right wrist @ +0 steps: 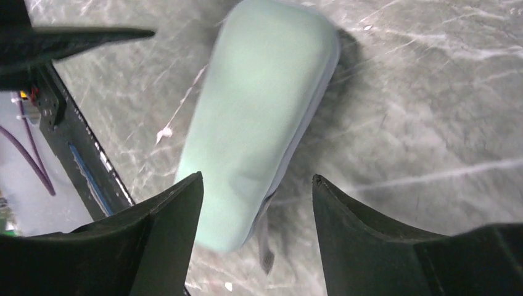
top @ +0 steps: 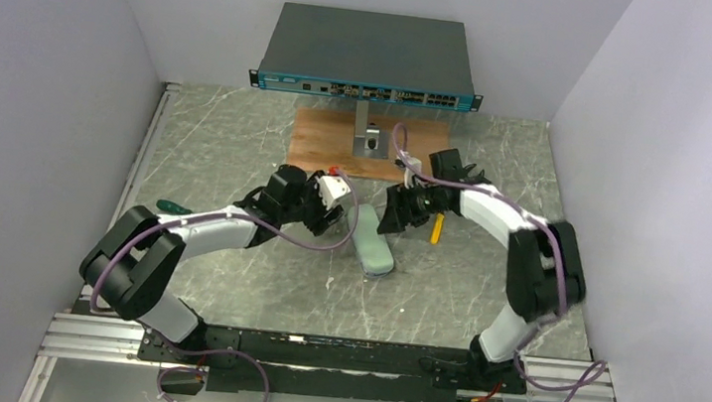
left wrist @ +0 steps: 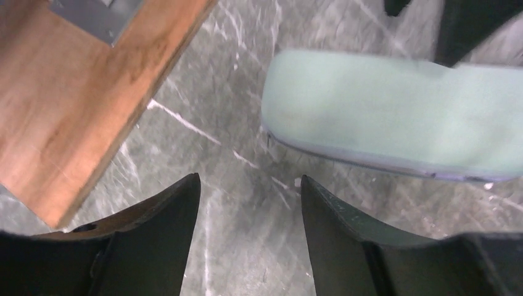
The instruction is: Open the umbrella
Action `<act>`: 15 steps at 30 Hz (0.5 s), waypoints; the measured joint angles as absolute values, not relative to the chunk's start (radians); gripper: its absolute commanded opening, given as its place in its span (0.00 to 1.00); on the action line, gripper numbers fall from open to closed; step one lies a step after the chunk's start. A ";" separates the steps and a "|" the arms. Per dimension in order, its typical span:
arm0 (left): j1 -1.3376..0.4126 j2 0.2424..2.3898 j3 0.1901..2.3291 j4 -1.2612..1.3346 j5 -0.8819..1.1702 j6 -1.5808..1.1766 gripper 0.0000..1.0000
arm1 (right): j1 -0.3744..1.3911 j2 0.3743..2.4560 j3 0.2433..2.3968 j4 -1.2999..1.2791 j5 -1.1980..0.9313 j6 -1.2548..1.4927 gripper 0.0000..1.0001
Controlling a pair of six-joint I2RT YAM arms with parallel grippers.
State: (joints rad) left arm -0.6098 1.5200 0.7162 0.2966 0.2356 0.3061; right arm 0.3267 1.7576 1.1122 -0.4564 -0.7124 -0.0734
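Note:
The umbrella itself does not show in any view. A pale grey-green oval case (top: pixel 375 243) with a lavender edge lies flat on the marble table between my two grippers. My left gripper (top: pixel 336 209) hovers just left of the case's far end, open, with only bare table between its fingers (left wrist: pixel 250 180); the case (left wrist: pixel 395 111) lies beyond its right finger. My right gripper (top: pixel 393 213) is open just right of the case. The case (right wrist: pixel 259 117) reaches down toward its open gap (right wrist: pixel 256 180), partly behind its left finger, ungripped. A zipper pull (right wrist: pixel 265 246) hangs off the case's end.
A wooden board (top: pixel 328 143) with a small metal stand (top: pixel 367 134) lies behind the grippers, and a network switch (top: pixel 367 57) sits at the back wall. A yellow object (top: pixel 436 229) lies under the right forearm. A dark green object (top: pixel 172 208) lies at the left.

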 measured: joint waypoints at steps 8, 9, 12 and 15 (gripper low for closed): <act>-0.604 1.638 1.050 0.083 0.288 0.270 0.62 | 0.416 1.227 0.819 -0.387 -0.638 -0.202 0.42; -0.603 1.667 1.095 0.062 0.298 0.264 0.62 | 0.465 1.185 0.782 -0.372 -0.616 -0.220 0.41; -0.600 1.744 1.195 -0.002 0.329 0.244 0.62 | 0.589 1.144 0.714 -0.356 -0.566 -0.258 0.39; -0.606 1.814 1.273 -0.061 0.349 0.241 0.62 | 0.682 1.155 0.673 -0.338 -0.496 -0.289 0.37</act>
State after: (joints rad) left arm -0.6056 1.8141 1.2732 -0.0612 0.3492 0.2405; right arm 0.6819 1.1553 0.6731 -0.3378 -0.4961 -0.2886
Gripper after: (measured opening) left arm 0.620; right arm 0.395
